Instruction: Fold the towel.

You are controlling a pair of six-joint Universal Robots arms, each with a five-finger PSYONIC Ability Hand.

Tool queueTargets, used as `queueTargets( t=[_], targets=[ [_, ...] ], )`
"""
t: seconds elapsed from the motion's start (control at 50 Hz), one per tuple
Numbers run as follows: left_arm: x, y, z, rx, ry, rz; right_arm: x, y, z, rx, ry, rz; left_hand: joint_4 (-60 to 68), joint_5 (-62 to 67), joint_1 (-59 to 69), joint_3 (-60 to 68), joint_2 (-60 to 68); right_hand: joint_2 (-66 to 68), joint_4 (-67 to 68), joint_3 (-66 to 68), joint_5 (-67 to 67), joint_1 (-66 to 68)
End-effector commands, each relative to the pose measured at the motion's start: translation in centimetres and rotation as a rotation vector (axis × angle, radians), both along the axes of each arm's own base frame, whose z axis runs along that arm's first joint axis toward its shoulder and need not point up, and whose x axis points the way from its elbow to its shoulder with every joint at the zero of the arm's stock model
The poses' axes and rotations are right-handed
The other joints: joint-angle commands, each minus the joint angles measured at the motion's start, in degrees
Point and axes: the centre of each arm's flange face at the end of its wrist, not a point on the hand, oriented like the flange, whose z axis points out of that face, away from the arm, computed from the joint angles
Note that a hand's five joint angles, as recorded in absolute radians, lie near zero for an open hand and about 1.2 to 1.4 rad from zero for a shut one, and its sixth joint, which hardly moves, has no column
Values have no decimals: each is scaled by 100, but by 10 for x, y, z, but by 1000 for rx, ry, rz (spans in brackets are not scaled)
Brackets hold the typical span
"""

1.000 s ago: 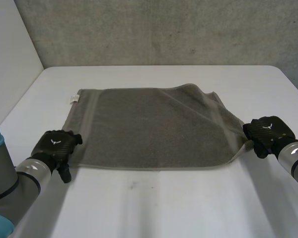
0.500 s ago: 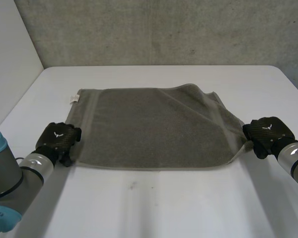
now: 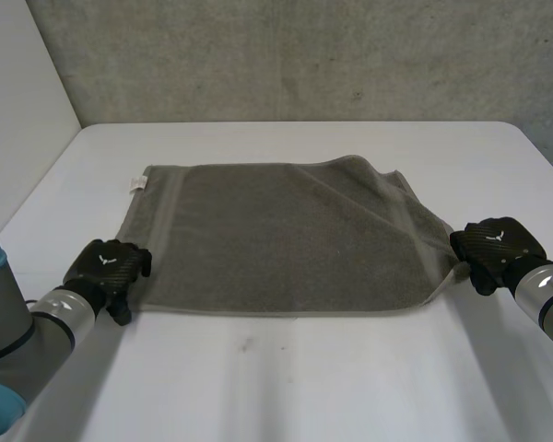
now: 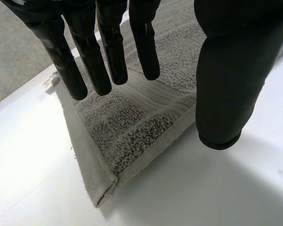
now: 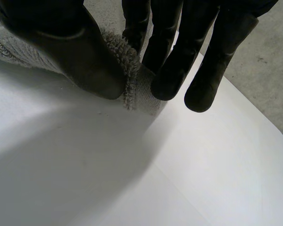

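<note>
The towel (image 3: 286, 235) lies flat on the white table (image 3: 304, 387). Its long axis runs from the left hand (image 3: 106, 267) across to the right hand (image 3: 496, 247), so each hand sits at one near corner. The right hand pinches its corner, with the hem bunched between thumb (image 5: 70, 47) and fingers (image 5: 172, 66). The left hand has no hold yet. Its fingers (image 4: 108, 52) hang straight above the cloth, spread well away from the thumb (image 4: 231, 84), which is over bare table just outside the hem, and the corner lies below the gap between them. By my reading, the left hand must drop and close on that corner before the near edge can be carried away from both hands to the far edge.
</note>
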Motion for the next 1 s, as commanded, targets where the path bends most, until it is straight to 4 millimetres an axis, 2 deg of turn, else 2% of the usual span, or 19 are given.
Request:
queueTargets(
  t=[0.02, 0.12, 0.2, 0.22, 0.26, 0.44, 0.56, 0.6, 0.62, 0.66, 0.68, 0.7, 0.72, 0.76, 0.78, 0.8, 0.82, 0.86, 1.0],
  targets=[
    [-1, -10, -8, -4, -1, 1, 0, 0, 0, -1, 0, 0, 671, 664, 669, 669, 665, 431, 315, 328, 412, 416],
    [-3, -19, -13, -15, 1, 0, 0, 0, 0, 0, 0, 0, 1495, 1489, 1493, 1493, 1489, 431, 315, 328, 412, 416],
    [-4, -28, -14, -39, 5, 2, 0, -1, 0, -3, 0, -2, 3070, 3063, 3068, 3068, 3064, 431, 315, 328, 412, 416],
    [-4, -28, -14, -39, 5, 2, 0, -1, 0, -3, 0, -2, 3076, 3070, 3074, 3075, 3070, 431, 315, 328, 412, 416],
    [-4, -34, -8, -67, 14, 5, -1, -2, 1, -3, 0, -3, 4564, 4558, 4562, 4562, 4558, 431, 315, 328, 412, 416],
    [-5, -39, 13, -155, 35, 10, -2, -1, 4, -10, 0, -6, 4571, 4565, 4569, 4569, 4565, 431, 315, 328, 412, 416],
    [-3, -24, 21, -157, 34, 8, -2, -2, 13, -33, -2, -5, 4571, 4565, 4569, 4569, 4565, 431, 315, 328, 412, 416],
    [0, -12, 27, -164, 28, 7, -2, 0, 29, -72, 2, -3, 4571, 4565, 4569, 4569, 4565, 431, 315, 328, 412, 416],
    [0, -12, 27, -164, 28, 7, -2, 0, 29, -72, 2, -3, 4571, 4565, 4569, 4569, 4565, 431, 315, 328, 412, 416],
    [4, -7, 34, -177, 29, 19, -3, 7, 60, -139, 17, 9, 4571, 4565, 4569, 4569, 4565, 431, 315, 328, 412, 416],
    [11, -3, 48, -209, 33, 43, -3, 7, 60, -139, 17, 9, 4571, 4565, 4569, 4569, 4565, 431, 315, 328, 412, 416],
    [19, 4, 64, -243, 35, 65, -2, 13, 76, -163, 26, 24, 4571, 4565, 4569, 4569, 4565, 431, 315, 328, 412, 416],
    [19, 4, 64, -243, 35, 66, -2, 13, 77, -163, 26, 24, 4571, 4565, 4569, 4569, 4565, 431, 315, 328, 412, 416],
    [29, 18, 95, -311, 40, 90, -6, 26, 106, -167, 49, 42, 4571, 4565, 4569, 4569, 4565, 431, 315, 328, 412, 416],
    [29, 18, 95, -311, 40, 90, -6, 26, 106, -167, 49, 42, 4571, 4565, 4569, 4569, 4565, 431, 315, 328, 412, 416],
    [30, 25, 108, -344, 46, 81, -9, 33, 118, -154, 59, 44, 4571, 4565, 4569, 4569, 4565, 431, 315, 328, 412, 416],
    [30, 25, 109, -344, 46, 81, -12, 40, 127, -144, 68, 47, 4571, 4565, 4569, 4569, 4565, 431, 315, 328, 412, 416],
    [31, 38, 128, -384, 61, 40, -15, 45, 134, -131, 77, 42, 4571, 4565, 4569, 4569, 4565, 431, 315, 328, 412, 416],
    [34, 42, 127, -340, 77, 5, -26, 43, 141, -139, 119, 26, 4571, 4565, 4569, 4569, 4565, 431, 315, 328, 412, 416]
  ],
)
